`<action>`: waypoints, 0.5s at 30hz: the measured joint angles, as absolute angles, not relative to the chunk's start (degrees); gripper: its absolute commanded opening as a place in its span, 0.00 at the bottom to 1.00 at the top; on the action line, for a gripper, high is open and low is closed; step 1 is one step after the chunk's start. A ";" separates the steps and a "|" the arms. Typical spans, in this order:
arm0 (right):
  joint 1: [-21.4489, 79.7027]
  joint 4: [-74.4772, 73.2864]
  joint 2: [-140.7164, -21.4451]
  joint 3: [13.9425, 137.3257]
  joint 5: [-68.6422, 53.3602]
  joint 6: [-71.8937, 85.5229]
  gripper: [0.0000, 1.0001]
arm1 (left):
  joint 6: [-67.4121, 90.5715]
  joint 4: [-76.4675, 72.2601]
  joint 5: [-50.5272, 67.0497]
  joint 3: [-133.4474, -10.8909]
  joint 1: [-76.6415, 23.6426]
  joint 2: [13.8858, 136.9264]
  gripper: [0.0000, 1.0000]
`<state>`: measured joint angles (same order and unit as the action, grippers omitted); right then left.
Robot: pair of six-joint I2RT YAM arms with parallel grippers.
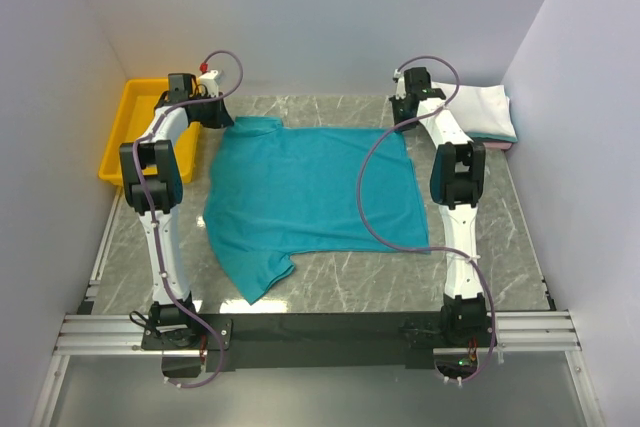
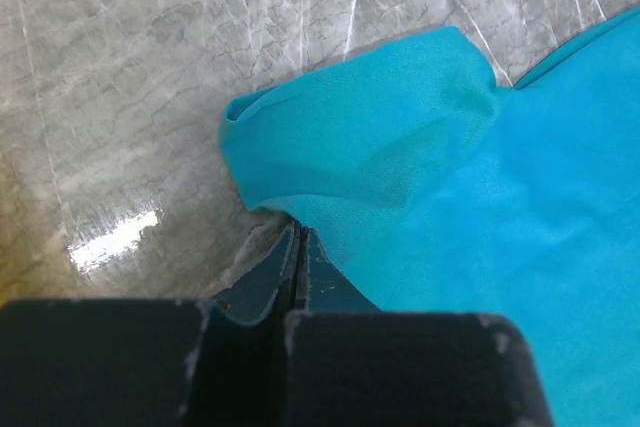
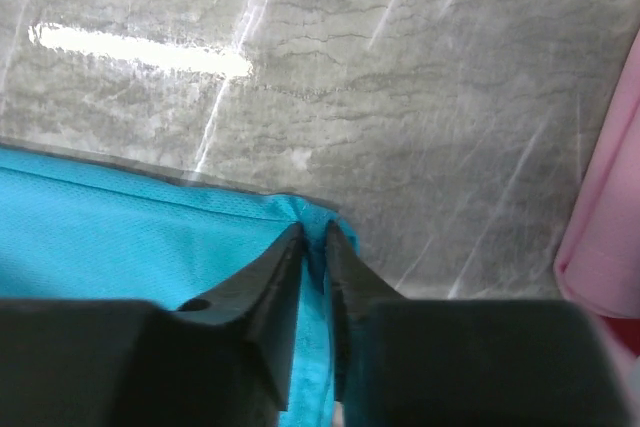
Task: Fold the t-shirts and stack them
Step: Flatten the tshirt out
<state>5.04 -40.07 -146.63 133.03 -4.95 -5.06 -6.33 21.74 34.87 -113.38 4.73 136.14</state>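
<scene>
T-shirt (image 1: 310, 192) — matt cloth; table (image 1: 400, 282) — glossy marble.

The grey marble table (image 1: 330, 282) carries a spread-out teal t-shirt (image 1: 310, 192), a yellow bin (image 1: 125, 137) far left and folded shirts (image 1: 485, 112) far right.

only a sliver of pink t-shirt (image 3: 605, 237) at the right wrist view's edge; yellow bin (image 1: 112, 142) partly behind left arm (image 1: 152, 172)

The top view looks down from high on the near side of the teal t-shirt (image 1: 310, 192), taking in all of it on the counter (image 1: 350, 282). Each wrist view looks close along its own pincer: the left pincer (image 2: 298, 247) at the t-shirt's far-left sleeve, the right pincer (image 3: 312, 242) at its far-right corner. Both spots also lie within the top view.
</scene>
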 measured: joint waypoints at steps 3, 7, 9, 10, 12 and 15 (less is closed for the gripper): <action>4.97 -39.94 -146.67 133.03 -4.95 -4.73 0.00 | -6.31 21.69 34.87 -113.38 4.75 136.22 0.00; 4.93 -39.11 -146.65 133.03 -4.95 -4.49 0.00 | -6.31 21.67 34.83 -113.40 4.75 136.46 0.00; 4.86 -38.13 -146.63 132.94 -4.97 -4.51 0.00 | -6.31 21.47 34.79 -113.40 4.75 136.46 0.00; 4.82 -37.60 -146.52 132.81 -4.97 -4.54 0.00 | -6.31 20.99 34.76 -113.40 4.75 136.46 0.00; 4.64 -36.88 -146.10 132.57 -5.13 -4.54 0.00 | -6.31 19.99 34.74 -113.40 4.82 136.46 0.00; 4.21 -35.79 -144.66 131.94 -5.52 -4.56 0.00 | -6.35 18.52 34.76 -113.34 4.97 136.44 0.00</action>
<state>4.21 -35.79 -144.66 131.94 -5.52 -4.56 -6.35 18.52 34.76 -113.34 4.97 136.44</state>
